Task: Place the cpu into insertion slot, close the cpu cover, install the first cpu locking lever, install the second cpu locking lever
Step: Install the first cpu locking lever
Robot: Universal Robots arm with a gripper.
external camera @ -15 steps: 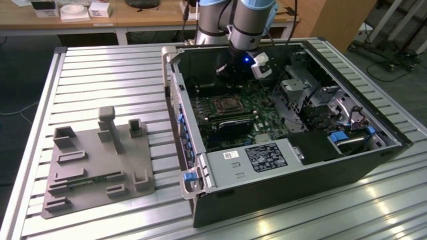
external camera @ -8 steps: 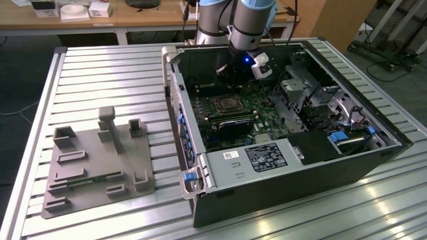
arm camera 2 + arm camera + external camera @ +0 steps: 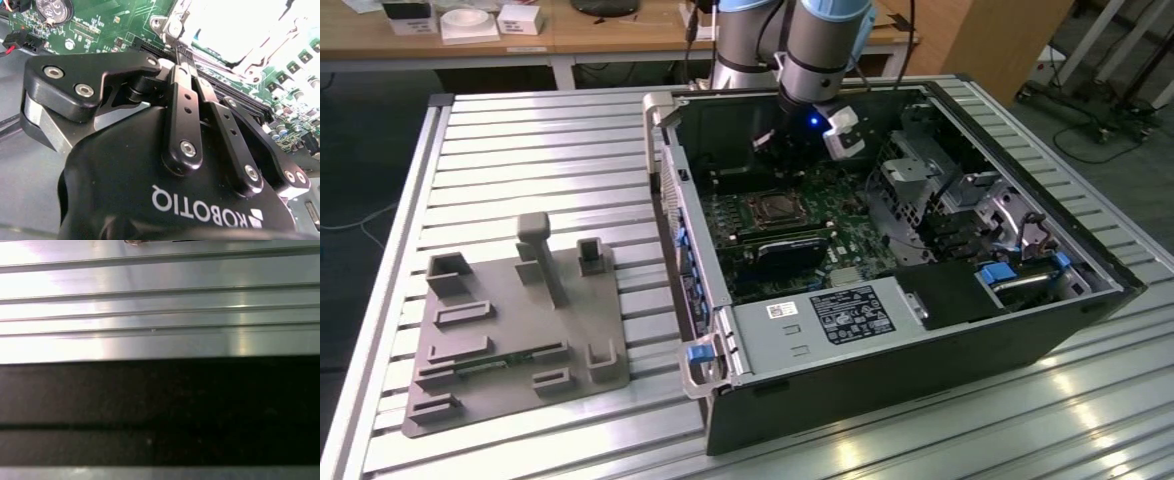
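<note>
In the exterior view the arm reaches down into the open computer case (image 3: pixel 907 350), and my gripper (image 3: pixel 782 160) hangs just above the green board, a little beyond the insertion slot (image 3: pixel 774 210). That slot is a square socket with a silvery rim. Its cpu cover (image 3: pixel 755 200) seems to lie flat on it. I cannot tell whether the cpu is inside. In the second wrist view my gripper (image 3: pixel 181 50) is shut with nothing in it, tips close to the glaring silvery cover (image 3: pixel 240 30) and a socket corner (image 3: pixel 170 25).
A grey fixture plate (image 3: pixel 520 330) with upright blocks lies on the slatted aluminium table (image 3: pixel 534 150) at the exterior view's left. Drive cages and cables (image 3: pixel 961 200) crowd the case beside the board. The first wrist view has table slats (image 3: pixel 160 305) and the dark case wall (image 3: pixel 160 405).
</note>
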